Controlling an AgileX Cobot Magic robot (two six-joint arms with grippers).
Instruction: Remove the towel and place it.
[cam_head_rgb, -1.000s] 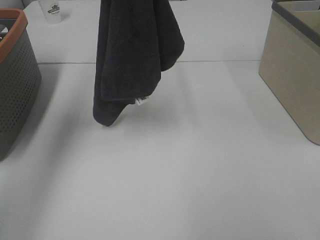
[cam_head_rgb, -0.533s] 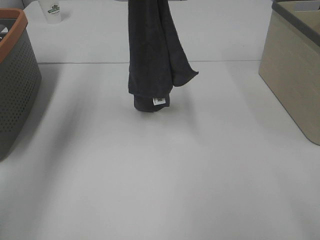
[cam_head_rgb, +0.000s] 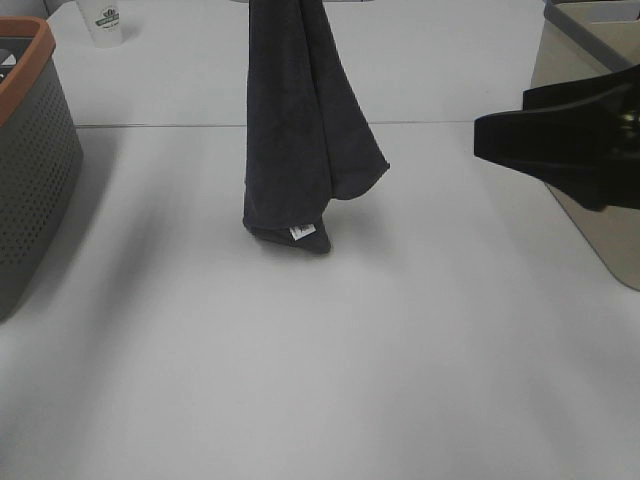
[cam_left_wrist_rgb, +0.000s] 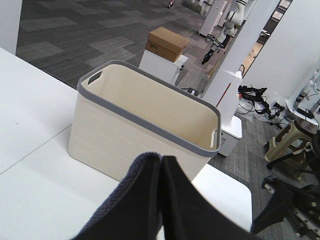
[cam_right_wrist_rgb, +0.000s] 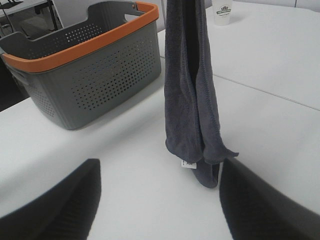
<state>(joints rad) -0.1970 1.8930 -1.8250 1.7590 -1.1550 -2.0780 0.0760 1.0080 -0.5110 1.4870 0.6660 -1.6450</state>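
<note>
Right gripper (cam_right_wrist_rgb: 159, 167) stands with its jaws spread wide and nothing between them, facing the hanging cloth from the right and clear of it. The left gripper (cam_left_wrist_rgb: 161, 170) is clamped shut on the top of the towel (cam_head_rgb: 300, 130) (the hold itself lies above the edge of the high view). The white table (cam_head_rgb: 320, 390) carries a grey basket (cam_head_rgb: 35, 170) with an orange rim at the left and a beige basket (cam_head_rgb: 585, 235) with a grey rim at the right, both well apart from the cloth. The towel hangs between them as a long folded drape, its lower end clear of the tabletop. A paper cup (cam_head_rgb: 105, 22) stands far back at the left, and a small white tag (cam_head_rgb: 301, 232) marks the bottom corner. Removal looks done, but placing is not. The likely fault is a poor second grasp: closing on one loose fold rather than the corner would leave the cloth bunched when it is spread. A sideways brush by the open jaws could set the drape swinging, and further lowering could let it slump into a heap.
</note>
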